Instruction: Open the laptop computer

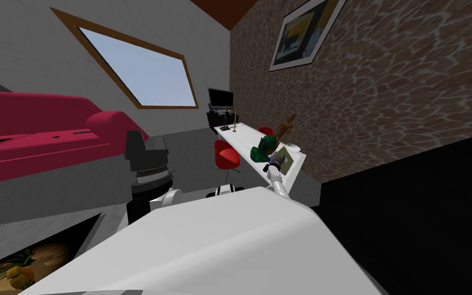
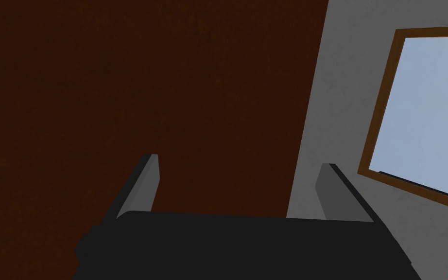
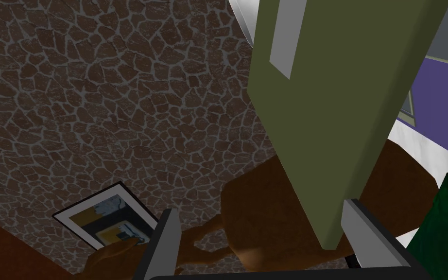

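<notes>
Your left arm reads as a stack of dark parts. There is a squared charcoal block on top and a ribbed black joint ring beneath it with a pale grey band. Below that, a black cylinder meets a rounded white shell. Your right forearm is a slim white and light grey tube ending in a dark wrist. On the left gripper you have a matt black, box-shaped body with softly rounded corners. It carries two thin light grey blades, each with a darker shaded outer face. The right gripper shows you the same pair of flat grey blades on a dark body.
</notes>
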Controlling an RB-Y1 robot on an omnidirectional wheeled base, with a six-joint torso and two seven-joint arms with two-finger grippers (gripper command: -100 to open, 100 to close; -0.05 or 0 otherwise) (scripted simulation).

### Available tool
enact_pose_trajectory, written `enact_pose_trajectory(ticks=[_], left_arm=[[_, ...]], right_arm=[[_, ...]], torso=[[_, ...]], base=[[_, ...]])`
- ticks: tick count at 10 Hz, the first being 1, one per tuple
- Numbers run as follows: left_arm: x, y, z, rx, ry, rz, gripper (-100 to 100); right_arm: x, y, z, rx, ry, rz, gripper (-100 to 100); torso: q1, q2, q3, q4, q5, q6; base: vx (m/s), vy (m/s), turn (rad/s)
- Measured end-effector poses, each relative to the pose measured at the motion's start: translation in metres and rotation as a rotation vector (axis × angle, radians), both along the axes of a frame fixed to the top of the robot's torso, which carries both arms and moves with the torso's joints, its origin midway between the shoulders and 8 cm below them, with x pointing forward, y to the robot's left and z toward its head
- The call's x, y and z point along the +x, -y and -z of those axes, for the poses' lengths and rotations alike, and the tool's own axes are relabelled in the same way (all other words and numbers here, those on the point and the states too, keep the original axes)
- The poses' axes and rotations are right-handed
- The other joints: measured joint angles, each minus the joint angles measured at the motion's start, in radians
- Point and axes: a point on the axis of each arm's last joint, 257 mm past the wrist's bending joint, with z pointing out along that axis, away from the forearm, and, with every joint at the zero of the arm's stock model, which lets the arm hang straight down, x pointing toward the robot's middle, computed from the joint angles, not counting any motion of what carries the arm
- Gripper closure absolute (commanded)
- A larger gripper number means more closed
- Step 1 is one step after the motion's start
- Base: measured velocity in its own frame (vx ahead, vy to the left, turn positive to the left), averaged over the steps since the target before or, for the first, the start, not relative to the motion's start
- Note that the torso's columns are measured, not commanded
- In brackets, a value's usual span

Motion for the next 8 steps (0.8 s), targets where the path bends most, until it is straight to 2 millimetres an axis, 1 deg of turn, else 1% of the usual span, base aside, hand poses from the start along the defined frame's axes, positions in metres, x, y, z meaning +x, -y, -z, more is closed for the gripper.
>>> enact_pose_trajectory(ticks=[2,4,5,6,7,8], left_arm=[[0.0,0.0,0.0,0.0,0.0,0.0,0],[0.0,0.0,0.0,0.0,0.0,0.0,0],[0.0,0.0,0.0,0.0,0.0,0.0,0],[0.0,0.0,0.0,0.0,0.0,0.0,0],[0.0,0.0,0.0,0.0,0.0,0.0,0],[0.0,0.0,0.0,0.0,0.0,0.0,0]], right_arm=[[-0.006,0.017,-0.003,-0.002,0.002,0.079,-100],[-0.016,0.032,-0.005,-0.006,0.004,0.153,-100],[-0.022,0.04,-0.007,-0.004,0.007,0.189,-100],[-0.026,0.044,-0.006,-0.005,0.004,0.21,-100],[-0.03,0.051,-0.006,-0.005,0.006,0.242,-100],[-0.034,0.057,-0.008,-0.001,0.014,0.284,-100]], torso=[[0.002,-0.005,-0.003,-0.002,0.001,0.0],[0.002,-0.008,-0.005,-0.003,0.001,0.001],[0.003,-0.009,-0.006,-0.003,0.001,0.0],[0.003,-0.01,-0.006,-0.003,0.001,0.002],[0.002,-0.008,-0.005,-0.003,0.0,-0.002],[0.001,-0.002,-0.002,-0.001,0.0,-0.001]], base=[[-0.237,-0.119,0.415],[-0.16,-0.083,0.362],[-0.103,-0.044,0.164],[-0.114,-0.048,0.331],[-0.206,-0.069,0.437],[-0.17,-0.064,0.193]])
